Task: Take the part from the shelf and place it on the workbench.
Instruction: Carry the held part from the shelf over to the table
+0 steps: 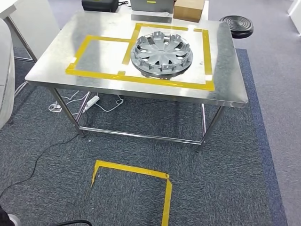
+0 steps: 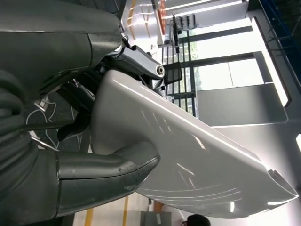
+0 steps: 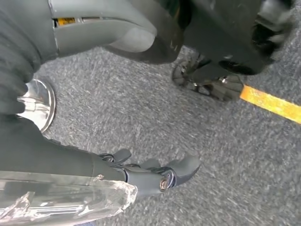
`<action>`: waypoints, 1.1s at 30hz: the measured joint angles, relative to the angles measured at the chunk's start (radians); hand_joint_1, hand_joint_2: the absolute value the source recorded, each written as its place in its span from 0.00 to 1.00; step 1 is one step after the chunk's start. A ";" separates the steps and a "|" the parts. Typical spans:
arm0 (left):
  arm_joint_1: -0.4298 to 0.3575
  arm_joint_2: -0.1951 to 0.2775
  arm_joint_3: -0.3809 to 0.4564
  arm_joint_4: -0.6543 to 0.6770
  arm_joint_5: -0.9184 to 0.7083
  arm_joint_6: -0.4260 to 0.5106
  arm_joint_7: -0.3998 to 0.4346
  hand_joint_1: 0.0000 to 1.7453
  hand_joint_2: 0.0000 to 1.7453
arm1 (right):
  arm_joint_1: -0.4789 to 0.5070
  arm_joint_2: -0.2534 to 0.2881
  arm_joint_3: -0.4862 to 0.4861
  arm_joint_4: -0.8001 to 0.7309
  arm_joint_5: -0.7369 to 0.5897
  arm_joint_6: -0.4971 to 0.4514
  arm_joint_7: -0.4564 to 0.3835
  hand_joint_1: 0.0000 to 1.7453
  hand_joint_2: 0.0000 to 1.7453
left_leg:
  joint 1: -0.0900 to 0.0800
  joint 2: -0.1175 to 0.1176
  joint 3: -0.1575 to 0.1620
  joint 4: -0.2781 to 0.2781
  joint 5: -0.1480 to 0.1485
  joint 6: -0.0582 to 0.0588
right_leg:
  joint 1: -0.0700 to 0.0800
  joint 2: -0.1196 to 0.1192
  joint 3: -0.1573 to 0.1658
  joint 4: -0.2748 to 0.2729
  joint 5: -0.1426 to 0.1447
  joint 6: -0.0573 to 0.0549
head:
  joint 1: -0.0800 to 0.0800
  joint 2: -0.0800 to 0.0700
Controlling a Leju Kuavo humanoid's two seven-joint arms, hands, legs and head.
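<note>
Left hand grips white part, thumb over its face. Right hand hangs over carpet, fingers apart, empty. Carry step, likely. Bench ahead; hubcap on it inside yellow tape. Next: step closer, set part left of hubcap.

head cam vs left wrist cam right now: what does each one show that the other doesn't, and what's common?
Head view alone: a silver hubcap lying inside the right tape outline on the workbench, a black stool and a cardboard box behind, and a tape marking on the carpet.
Left wrist view alone: the left hand gripping a glossy white panel, with bright windows behind.
Shared: the steel workbench with yellow tape, and probably the white panel, seemingly at the head view's left edge.
</note>
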 joint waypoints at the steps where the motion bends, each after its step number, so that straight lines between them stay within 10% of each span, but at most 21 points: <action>1: 0.000 0.000 0.000 0.000 0.000 0.000 0.000 0.96 1.00 | 0.000 0.000 0.000 0.000 0.000 0.000 0.000 0.00 1.00 | -0.001 0.000 0.002 0.000 -0.003 0.002 | -0.001 0.000 -0.038 0.067 -0.024 0.002 | 0.001 0.000; 3: 0.000 0.000 0.001 0.000 0.000 0.000 0.000 0.96 1.00 | 0.003 0.000 0.000 0.000 0.000 0.000 0.000 0.00 1.00 | -0.002 0.000 0.010 0.001 -0.010 0.003 | -0.001 0.000 -0.076 0.116 -0.017 0.003 | 0.001 0.000; 7: 0.000 0.000 0.006 0.000 0.002 0.000 0.000 0.96 1.00 | 0.003 0.000 0.000 0.001 0.000 0.001 0.001 0.00 1.00 | -0.004 -0.001 0.042 0.002 -0.036 -0.011 | 0.000 -0.007 0.016 -0.104 0.118 -0.004 | 0.005 0.000; 12: 0.000 0.000 0.010 -0.003 0.007 0.003 -0.001 0.96 1.00 | 0.004 0.000 0.000 0.002 0.000 0.004 0.000 0.00 1.00 | -0.003 -0.001 0.052 0.002 -0.053 -0.039 | 0.003 -0.005 0.046 -0.154 0.117 -0.038 | 0.001 0.000; 17: 0.001 0.001 0.016 -0.005 0.009 0.005 -0.002 0.96 1.00 | 0.004 0.000 0.001 0.002 0.000 0.004 0.000 0.00 1.00 | -0.003 -0.001 -0.105 0.277 -0.155 -0.053 | 0.001 -0.002 0.075 -0.161 0.094 -0.062 | -0.008 0.000; 19: 0.001 0.001 0.017 -0.005 0.009 0.005 -0.002 0.96 1.00 | 0.006 0.000 0.001 0.002 0.000 0.005 0.000 0.00 1.00 | -0.003 -0.001 -0.130 0.281 -0.108 -0.050 | 0.002 0.002 0.094 -0.161 0.080 -0.061 | -0.008 0.000; 22: 0.001 0.001 0.017 -0.005 0.010 0.005 -0.003 0.96 1.00 | 0.007 0.001 0.002 0.002 0.000 0.005 0.000 0.00 1.00 | -0.008 -0.001 -0.073 0.100 0.021 -0.033 | 0.004 0.008 0.121 -0.161 0.052 -0.051 | -0.009 0.000; 27: 0.001 0.001 0.018 -0.008 0.014 0.006 -0.007 0.96 1.00 | 0.005 0.003 0.005 0.005 0.000 0.006 0.001 0.00 1.00 | -0.009 -0.005 -0.026 0.010 0.007 -0.006 | 0.007 0.005 0.153 -0.161 0.034 -0.018 | -0.008 0.000; 33: 0.002 0.000 0.020 -0.009 0.017 0.005 -0.012 0.96 1.00 | -0.005 0.003 0.006 0.006 -0.001 0.006 -0.002 0.00 1.00 | -0.001 -0.003 0.029 0.006 -0.032 0.007 | 0.003 -0.003 -0.041 0.112 -0.069 0.005 | 0.002 0.000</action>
